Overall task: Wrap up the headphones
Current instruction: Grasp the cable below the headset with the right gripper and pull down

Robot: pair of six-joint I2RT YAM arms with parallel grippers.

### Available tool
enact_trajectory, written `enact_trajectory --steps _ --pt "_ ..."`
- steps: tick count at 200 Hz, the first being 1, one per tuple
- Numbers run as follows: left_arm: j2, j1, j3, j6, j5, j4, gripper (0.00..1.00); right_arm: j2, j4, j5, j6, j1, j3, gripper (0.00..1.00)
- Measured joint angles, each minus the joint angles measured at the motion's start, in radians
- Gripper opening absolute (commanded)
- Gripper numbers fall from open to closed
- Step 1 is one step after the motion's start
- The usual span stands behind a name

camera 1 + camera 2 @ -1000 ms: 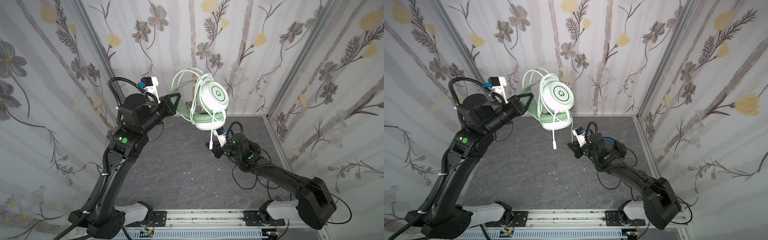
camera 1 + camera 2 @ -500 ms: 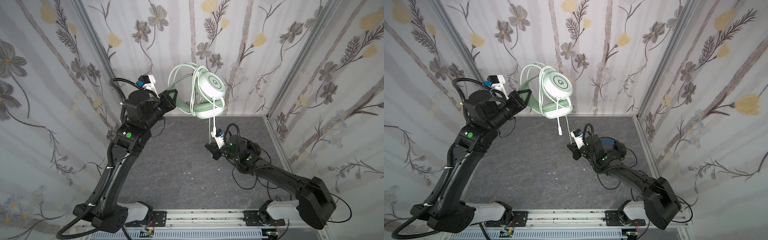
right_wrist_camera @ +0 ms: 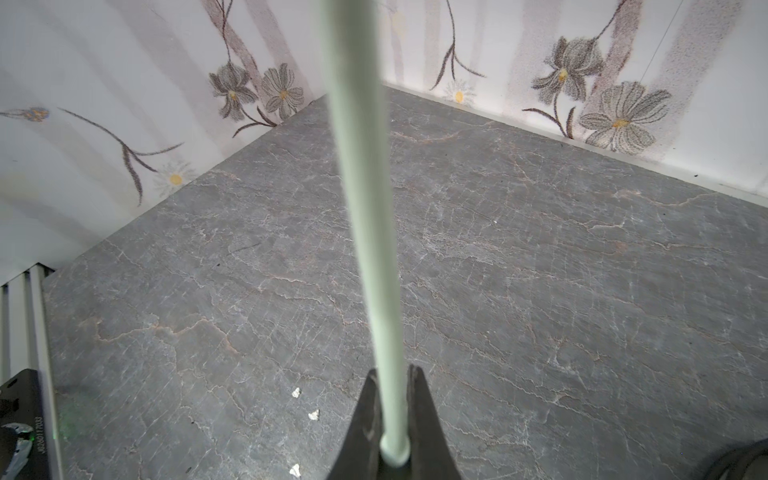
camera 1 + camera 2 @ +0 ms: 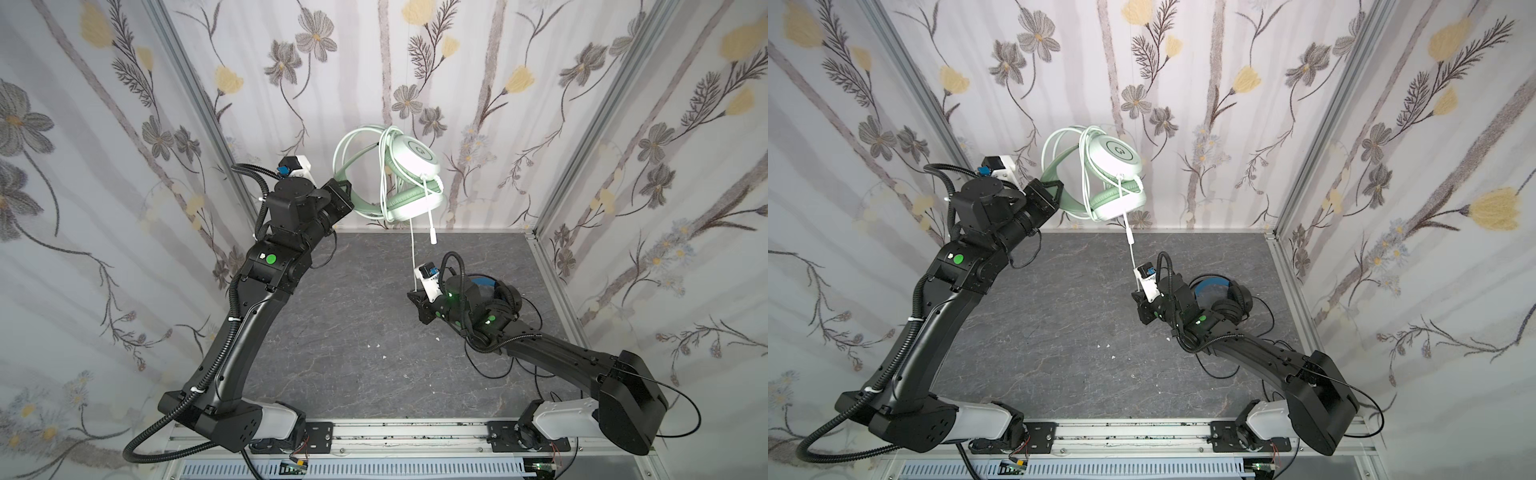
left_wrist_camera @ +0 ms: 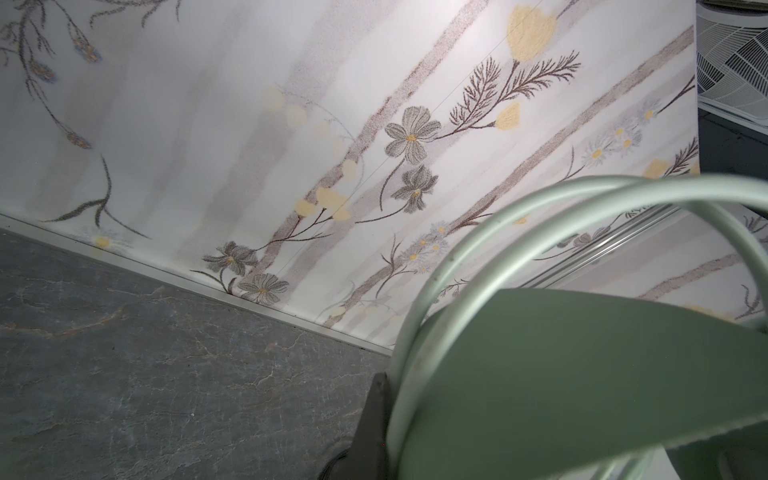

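Right wrist: right gripper (image 3: 393, 370) clenched on mint cable (image 3: 361, 187) | left gripper (image 4: 348, 198) grasps mint headband (image 5: 582, 374) | black headset (image 4: 508, 297) behind right arm (image 4: 552, 353)

Bright, even light; blurred close-ups.

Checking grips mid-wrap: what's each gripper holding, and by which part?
Left gripper: mint green headset, by its headband. Right gripper: that headset's whitish cable, pinched near its free end.

Mint headphones (image 5: 582, 374) loom close, green band under arching pale cable (image 5: 519, 205), perhaps touching it.
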Motion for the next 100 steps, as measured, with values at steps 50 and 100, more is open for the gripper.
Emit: enact_trajectory --steps 50,100 --pt "0.035 0.004 -0.002 -0.014 -0.028 0.0 0.0 0.02 -0.036 0.048 0.0 0.056 0.029 0.0" --pt "0.043 0.005 -0.04 -0.024 -0.057 0.002 0.0 0.045 -0.098 0.077 -0.027 0.123 0.087 0.0"
